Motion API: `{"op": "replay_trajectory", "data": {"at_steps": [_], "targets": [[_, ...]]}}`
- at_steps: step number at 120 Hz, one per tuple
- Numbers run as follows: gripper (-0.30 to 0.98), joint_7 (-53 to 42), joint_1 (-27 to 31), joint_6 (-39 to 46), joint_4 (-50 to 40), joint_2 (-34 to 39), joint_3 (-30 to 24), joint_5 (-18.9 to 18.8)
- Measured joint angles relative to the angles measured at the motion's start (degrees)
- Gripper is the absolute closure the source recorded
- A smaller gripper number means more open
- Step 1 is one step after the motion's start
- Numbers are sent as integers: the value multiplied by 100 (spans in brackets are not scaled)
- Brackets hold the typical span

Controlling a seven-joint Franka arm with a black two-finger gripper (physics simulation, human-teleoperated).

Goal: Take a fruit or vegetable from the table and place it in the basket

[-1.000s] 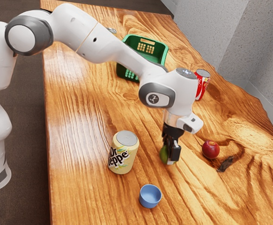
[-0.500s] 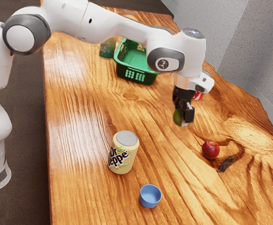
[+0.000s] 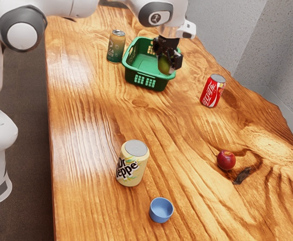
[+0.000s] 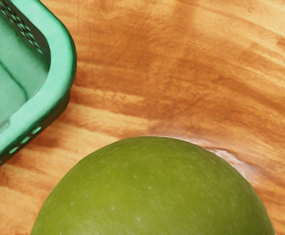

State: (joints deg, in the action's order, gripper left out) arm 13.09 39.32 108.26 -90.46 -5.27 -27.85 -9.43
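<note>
Speckled grey wall (image 3: 252,37) rose at the exterior view's upper right, beyond the wooden table (image 3: 93,113). Over the last 1 s, the gripper (image 3: 170,64) had carried the green fruit (image 3: 164,66) from the lower centre of that view to its upper centre, beside or over the basket (image 3: 136,78). Its 2 fingers were closed on the fruit from opposite sides, holding it off the table. The arm's move had also uncovered the red can (image 3: 212,91) at centre right; the red apple (image 3: 226,160), at lower right, had not moved.

So the pick looked done and the carry nearly so, with the release left. The wrist view put the basket's corner to the side of the fruit, so a little more travel inward seemed wise; letting go early risked striking the rim.
</note>
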Motion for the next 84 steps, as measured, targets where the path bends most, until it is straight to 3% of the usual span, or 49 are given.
{"op": "replay_trajectory", "data": {"at_steps": [26, 84], "targets": [[28, -3, 76, 218, 43, -50, 939, 4], [28, 19, -249, 1766, 446, -927, 2050, 174]]}}
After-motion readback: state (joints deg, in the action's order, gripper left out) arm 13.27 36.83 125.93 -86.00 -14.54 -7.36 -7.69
